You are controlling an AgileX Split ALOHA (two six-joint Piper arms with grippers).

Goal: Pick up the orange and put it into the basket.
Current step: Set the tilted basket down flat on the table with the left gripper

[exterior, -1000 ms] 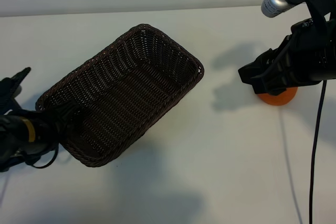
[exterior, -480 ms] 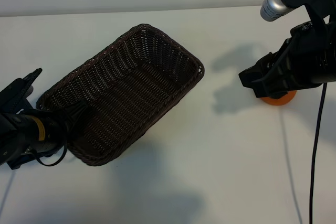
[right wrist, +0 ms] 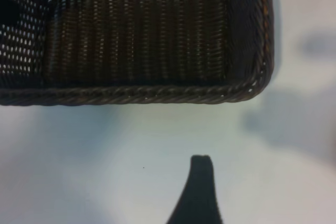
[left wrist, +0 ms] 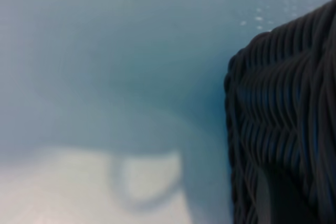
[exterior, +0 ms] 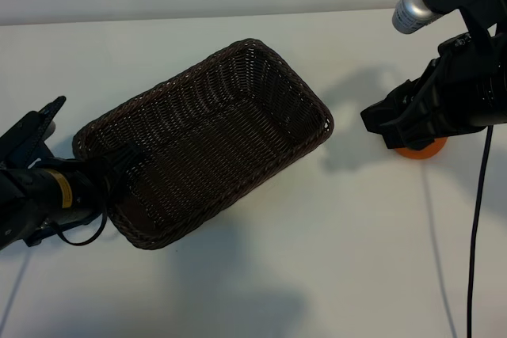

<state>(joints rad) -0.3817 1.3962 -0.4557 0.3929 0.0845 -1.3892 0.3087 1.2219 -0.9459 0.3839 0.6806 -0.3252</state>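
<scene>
Orange [exterior: 420, 150]: on the surface [exterior: 333, 259], unlifted; I see nothing done.
Basket [exterior: 207, 142]: empty; left pincer [exterior: 119, 165] grips its rim.
Right pincer [exterior: 379, 120]: over orange, spread cannot tell.

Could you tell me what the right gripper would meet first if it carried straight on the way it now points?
Probably the bare table: the right gripper slants down toward the basket, and its wrist view shows open tabletop before the braided rim. The orange lies beneath the arm. Depth is uncertain.
</scene>
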